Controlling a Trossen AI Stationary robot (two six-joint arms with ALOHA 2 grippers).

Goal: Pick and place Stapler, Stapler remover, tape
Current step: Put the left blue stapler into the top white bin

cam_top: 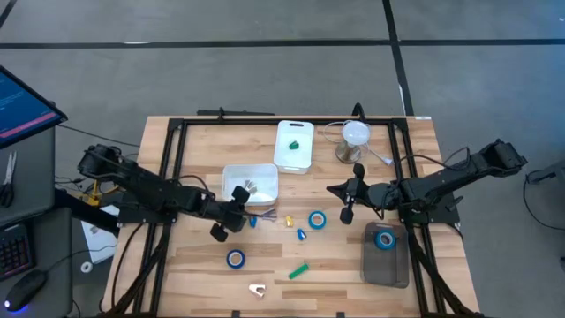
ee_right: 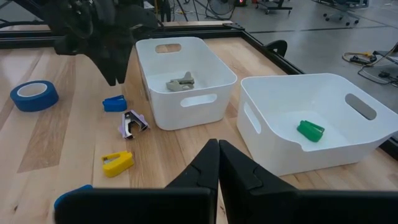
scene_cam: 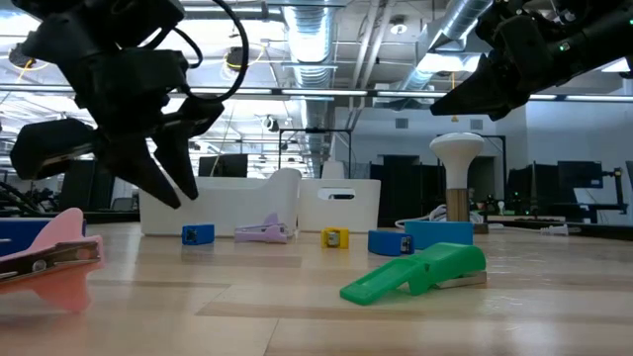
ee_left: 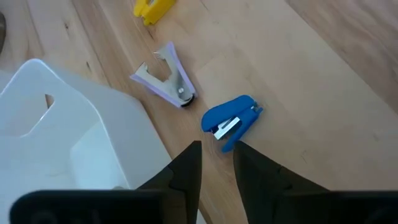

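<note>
Three blue tape rolls show in the high view: one on the near table (cam_top: 235,258), one mid-table (cam_top: 316,219), one lying in a grey tray (cam_top: 385,238). A green stapler (cam_top: 298,270) lies flat near the front edge, close in the low view (scene_cam: 420,271). A pale staple remover (cam_top: 257,289) lies at the near edge. My left gripper (cam_top: 235,215) hangs slightly open above a small blue stapler (ee_left: 230,121) and a lavender remover (ee_left: 168,81), beside a white tub (cam_top: 250,184). My right gripper (cam_top: 344,196) is shut, empty, hovering mid-table.
A second white tub (cam_top: 294,146) at the far side holds a green piece (ee_right: 310,130); the nearer tub holds a grey piece (ee_right: 180,81). A yellow mini stapler (ee_right: 117,162) lies on the wood. A white-topped stand (cam_top: 353,141) is at the far right. A monitor sits off the table's left.
</note>
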